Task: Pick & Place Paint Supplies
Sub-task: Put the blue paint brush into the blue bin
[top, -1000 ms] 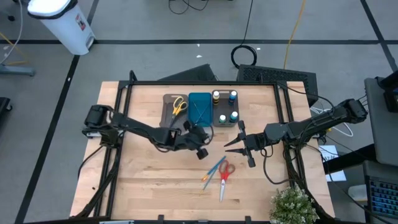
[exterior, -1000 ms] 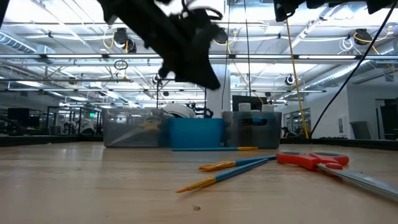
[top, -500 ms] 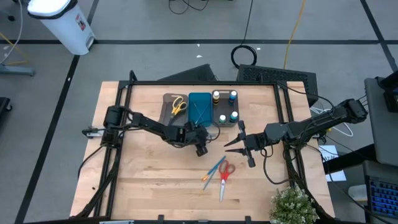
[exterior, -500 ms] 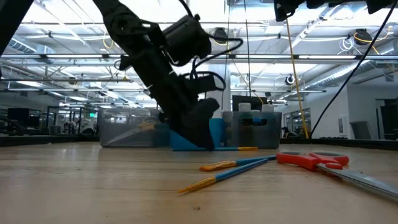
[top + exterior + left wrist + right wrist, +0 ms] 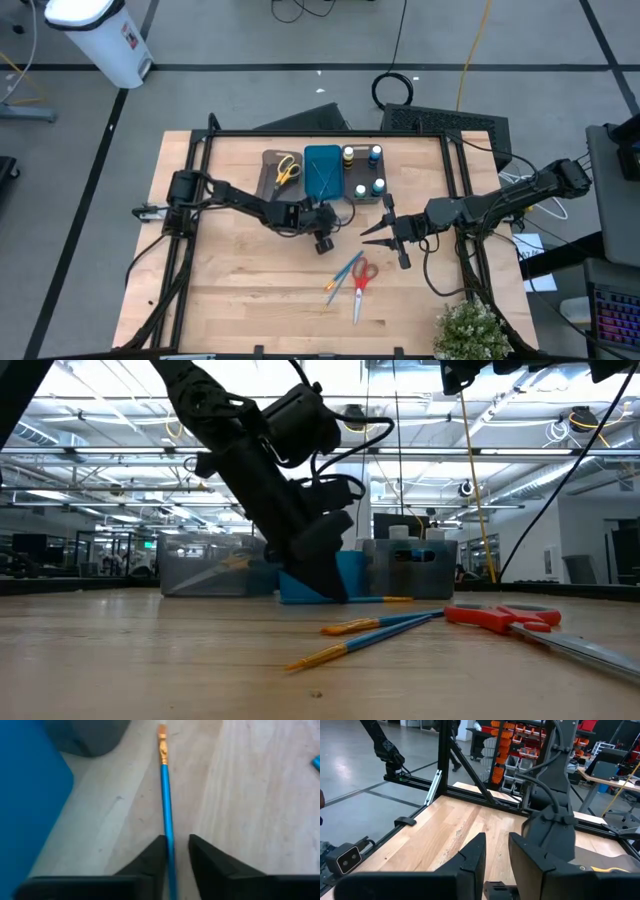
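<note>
blue brush [image 5: 165, 785] flat, red scissors [image 5: 361, 280] nearby

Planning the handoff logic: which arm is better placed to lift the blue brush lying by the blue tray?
Left. The left gripper is down at the table with its fingers either side of the blue brush, beside the blue tray. The right gripper hovers apart from it.

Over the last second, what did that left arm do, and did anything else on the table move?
The left gripper came down from above the table to the wood beside the blue tray, and its fingers now close around a blue paintbrush lying there. The right gripper stayed hovering, holding nothing. The red scissors and the two brushes beside them did not move, but the bottles shifted slightly with their bin.
</note>
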Robot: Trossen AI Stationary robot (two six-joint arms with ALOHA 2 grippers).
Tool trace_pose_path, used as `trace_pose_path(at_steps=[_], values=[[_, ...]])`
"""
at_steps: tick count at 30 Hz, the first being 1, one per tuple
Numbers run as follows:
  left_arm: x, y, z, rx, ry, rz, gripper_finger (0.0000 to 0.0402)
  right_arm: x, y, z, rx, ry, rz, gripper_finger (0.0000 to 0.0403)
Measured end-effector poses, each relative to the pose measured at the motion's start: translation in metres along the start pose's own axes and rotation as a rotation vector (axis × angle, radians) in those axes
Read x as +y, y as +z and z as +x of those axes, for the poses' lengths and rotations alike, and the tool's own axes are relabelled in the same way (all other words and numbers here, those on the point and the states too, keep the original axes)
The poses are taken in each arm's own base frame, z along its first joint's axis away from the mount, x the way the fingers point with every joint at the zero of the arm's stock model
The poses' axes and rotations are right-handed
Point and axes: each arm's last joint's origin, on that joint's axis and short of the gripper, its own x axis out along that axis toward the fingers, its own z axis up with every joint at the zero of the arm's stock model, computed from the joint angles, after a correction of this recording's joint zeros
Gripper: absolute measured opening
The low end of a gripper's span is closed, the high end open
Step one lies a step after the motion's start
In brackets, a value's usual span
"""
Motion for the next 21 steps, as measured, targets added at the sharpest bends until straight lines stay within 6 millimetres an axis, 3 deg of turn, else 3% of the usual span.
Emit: trace_pose_path(at_steps=[5,14,21], values=[[-0.005,-0.004,-0.002,0.03,-0.009,-0.027,0.0013,0.0,0.0,0.0,0.0,0.0,0.0,0.0073],[-0.021,-0.011,-0.005,0.015,0.024,-0.054,0.0003,0.0,0.0,0.0,-0.001,0.0,0.0,0.0073],[-0.03,-0.005,-0.023,-0.04,0.014,-0.051,0.0001,0.0,0.0,0.0,-0.002,0.0,0.0,0.0073]])
